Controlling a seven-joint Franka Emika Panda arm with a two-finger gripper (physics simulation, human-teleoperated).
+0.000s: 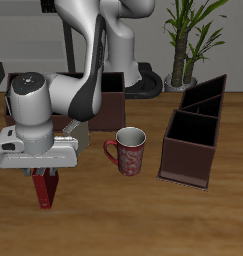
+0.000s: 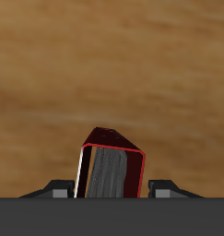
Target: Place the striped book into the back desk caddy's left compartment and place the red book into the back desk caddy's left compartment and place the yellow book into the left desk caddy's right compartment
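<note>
My gripper point(image 1: 44, 176) is open around the red book point(image 1: 45, 190), which stands between the fingers on the wooden table, towards its front edge. In the wrist view the red book point(image 2: 110, 171) shows its red cover and grey page edge, between my gripper's point(image 2: 109, 189) two open fingers point(image 2: 58, 188). The back desk caddy point(image 1: 112, 96), dark brown, stands behind my arm and is partly hidden by it. The left desk caddy point(image 1: 188, 160), dark brown with dividers, stands apart at the table's side. The striped book is out of view, and the yellow book is partly hidden behind my gripper.
A red patterned mug point(image 1: 129, 150) stands on the table between my gripper and the left desk caddy. A potted plant point(image 1: 188, 40) stands behind the table. My own arm point(image 1: 63, 95) blocks part of the back area.
</note>
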